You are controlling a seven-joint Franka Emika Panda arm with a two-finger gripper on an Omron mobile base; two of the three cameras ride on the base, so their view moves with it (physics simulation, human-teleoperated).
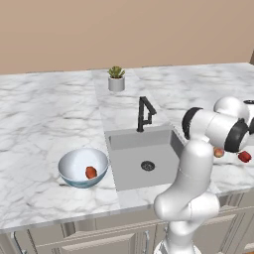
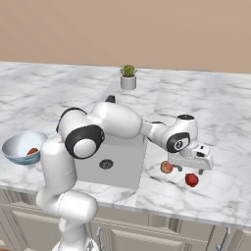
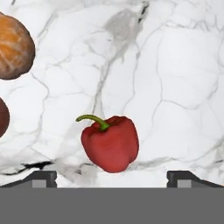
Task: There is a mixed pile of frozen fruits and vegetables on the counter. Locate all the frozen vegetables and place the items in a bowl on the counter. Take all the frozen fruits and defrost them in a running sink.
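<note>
Pincer (image 3: 111,175) wide open above red pepper (image 3: 111,143)

The pepper lies low-centre in the hand view on the marble surface (image 3: 175,65), an orange fruit (image 3: 13,47) at upper left; a skewed descent could nudge the rounded pepper sideways out of reach.

The counter (image 1: 44,114) is white marble with grey veins, over beige cabinets (image 1: 99,238). The sink (image 1: 130,171) is flat grey with a dark round drain (image 1: 148,165) and a black faucet (image 1: 144,113). The bowl (image 1: 74,161) is glossy pale blue-white, and the lump inside it (image 1: 91,172) is orange-red. The bell pepper (image 3: 111,143) is deep red with a green stem. The round fruit beside it (image 3: 14,47) is orange shading to tan-brown. The small pot (image 1: 116,84) is light grey-white and its plant green. The wall (image 1: 124,30) is plain tan.
</note>
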